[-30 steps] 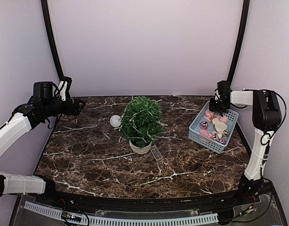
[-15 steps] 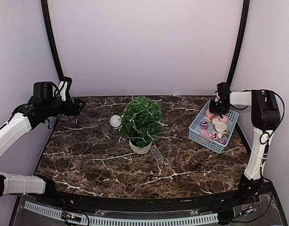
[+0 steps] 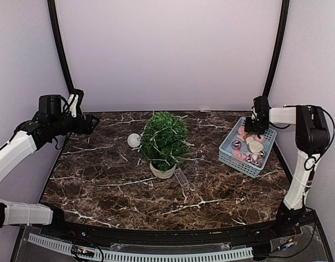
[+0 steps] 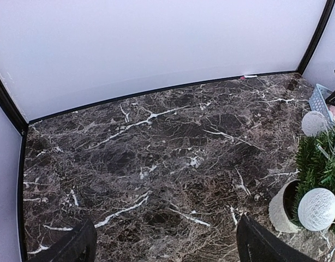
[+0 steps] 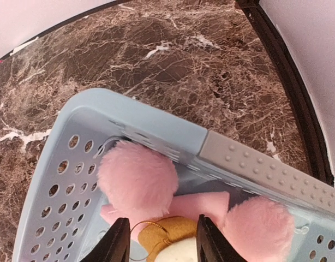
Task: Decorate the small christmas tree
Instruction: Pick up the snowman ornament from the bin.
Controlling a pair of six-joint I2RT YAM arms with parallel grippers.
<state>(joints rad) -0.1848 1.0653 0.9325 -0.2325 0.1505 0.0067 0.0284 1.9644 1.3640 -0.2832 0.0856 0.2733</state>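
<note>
- Step in hand, as I read it: pick one ornament out of the blue basket (image 3: 248,147), which sits far right on the table (image 3: 102,185). Nothing is lifted yet.
- Right gripper (image 5: 162,224) hangs low over the basket's far end, fingers part-spread astride a tan ornament (image 5: 156,240) with a gold cord. Can't tell whether it's pinching or only straddling.
- To do it well: centre on the tan piece and close on the body, not the cord.
- Keep the fingers off the pink pom-poms (image 5: 137,183) flanking it. They look soft and likely to snag or ride up with it.
- Lift straight up past the basket rim before swinging toward the tree.
- Left gripper (image 4: 167,251) is spread wide with nothing in it, held high at far left. It's out of the path, so leave it.
- small christmas tree (image 3: 163,139) stands mid-table, slightly toward the back, well apart from the basket.
- It is upright, bushy and dark green, a rounded cone with pale thin strands through the branches.
- Pot (image 3: 162,171) is pale, round and small under that crown. Probably top-heavy, so hang gently with no sideways push.
- White ball (image 3: 134,140) sits at the tree's left side. The left wrist view shows two there. Can't tell if they are hung or resting.
</note>
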